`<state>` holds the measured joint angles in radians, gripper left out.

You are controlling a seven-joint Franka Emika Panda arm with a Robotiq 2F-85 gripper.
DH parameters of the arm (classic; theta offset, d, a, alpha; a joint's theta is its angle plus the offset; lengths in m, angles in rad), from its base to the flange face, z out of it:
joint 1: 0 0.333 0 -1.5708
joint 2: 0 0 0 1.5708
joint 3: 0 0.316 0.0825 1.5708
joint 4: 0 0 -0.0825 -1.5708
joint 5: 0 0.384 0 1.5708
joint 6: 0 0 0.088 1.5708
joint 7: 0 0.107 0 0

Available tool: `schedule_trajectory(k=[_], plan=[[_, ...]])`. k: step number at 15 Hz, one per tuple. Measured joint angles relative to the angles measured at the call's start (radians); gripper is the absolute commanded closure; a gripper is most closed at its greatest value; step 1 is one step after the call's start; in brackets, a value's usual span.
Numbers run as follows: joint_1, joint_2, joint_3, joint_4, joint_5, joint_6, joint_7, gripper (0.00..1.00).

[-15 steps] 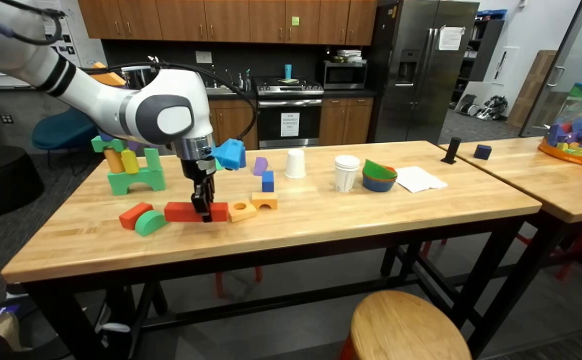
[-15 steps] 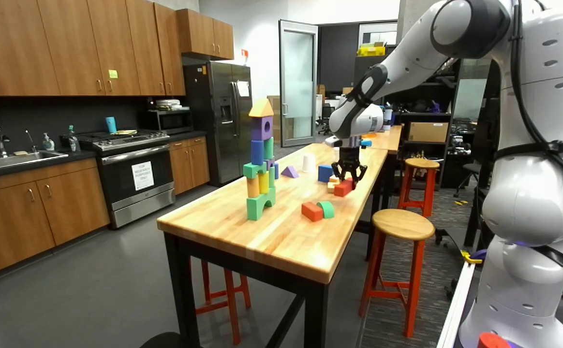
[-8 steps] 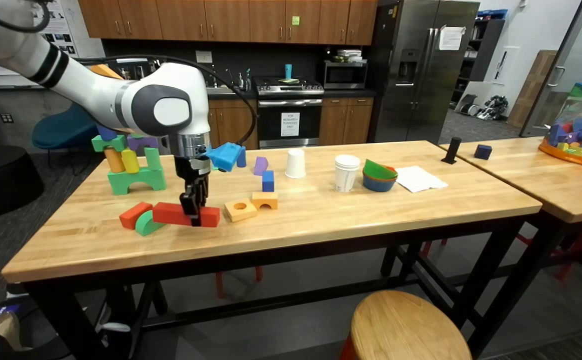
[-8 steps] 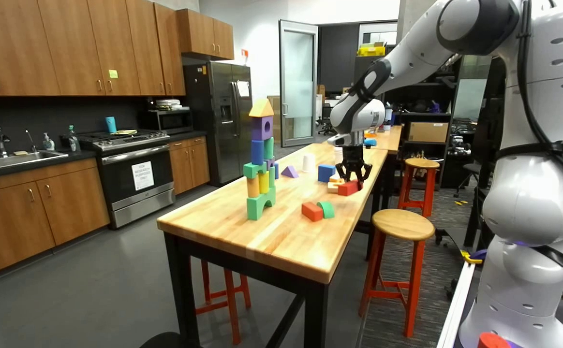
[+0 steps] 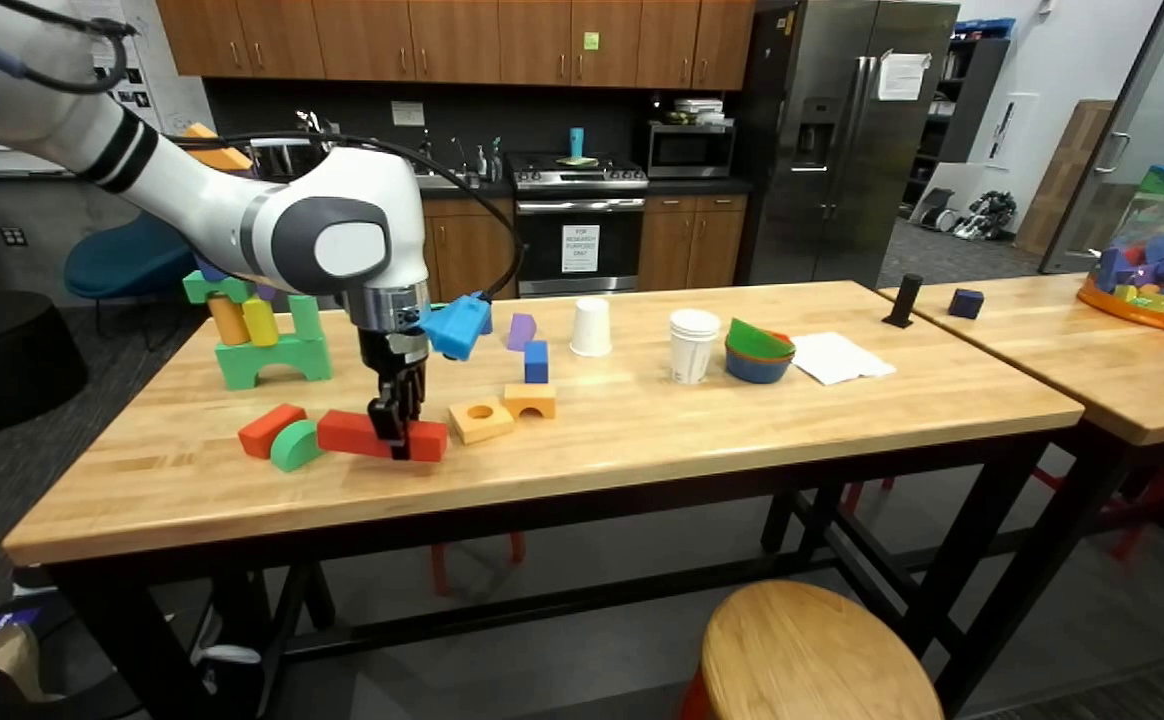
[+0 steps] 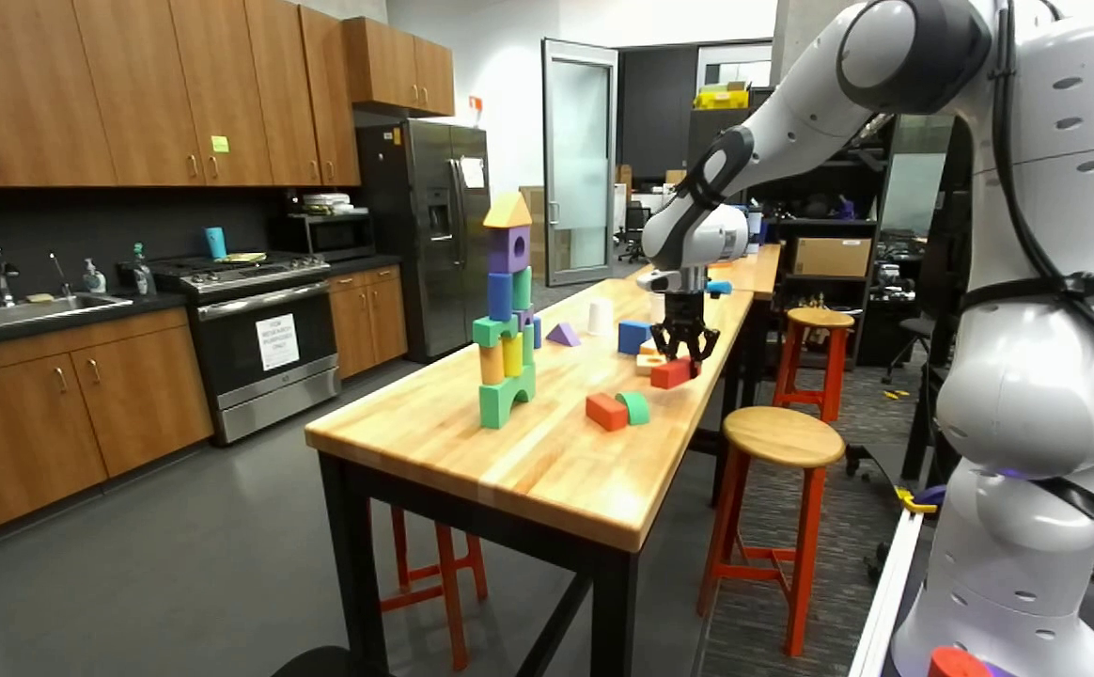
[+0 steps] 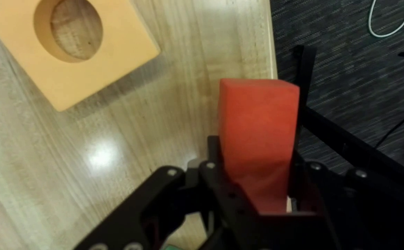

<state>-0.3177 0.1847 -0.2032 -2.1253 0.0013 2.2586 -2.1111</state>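
Note:
My gripper [image 5: 399,442] is shut on a long red block [image 5: 347,432], gripping it across its sides near the middle. The gripper [image 6: 685,346] and the red block [image 6: 669,375] also show in an exterior view, low over the table's near edge. I cannot tell whether the block touches the table. In the wrist view the fingers [image 7: 255,151] press both sides of the red block [image 7: 259,114]. A yellow block with a round hole [image 7: 118,45] lies just beside it, apart. A green half-round [image 5: 295,446] and a shorter red block [image 5: 270,431] lie at its left end.
A tall tower of colored blocks [image 6: 512,355] stands near the table's end. A yellow arch [image 5: 530,400], a blue block [image 5: 536,362], an upturned white cup [image 5: 591,330], stacked cups [image 5: 692,350], bowls [image 5: 757,367] and white paper [image 5: 837,358] are on the table [image 5: 642,450].
The gripper and red block first moved left and toward the near edge, then slightly back right and nearer the edge. A small gap now shows between the red block and the holed yellow block.

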Motion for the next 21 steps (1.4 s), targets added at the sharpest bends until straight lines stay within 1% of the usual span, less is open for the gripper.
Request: schedule_trajectory(k=[4, 10, 17, 21], plan=[[-0.003, 0.012, 0.000, 0.000, 0.030, 0.021, 0.000, 0.84], [-0.007, 0.064, 0.000, 0.012, 0.033, 0.093, -0.005, 0.84], [-0.022, 0.131, 0.003, 0.081, 0.033, 0.137, -0.042, 0.84], [-0.041, 0.181, 0.015, 0.149, 0.049, 0.154, -0.050, 0.84]])
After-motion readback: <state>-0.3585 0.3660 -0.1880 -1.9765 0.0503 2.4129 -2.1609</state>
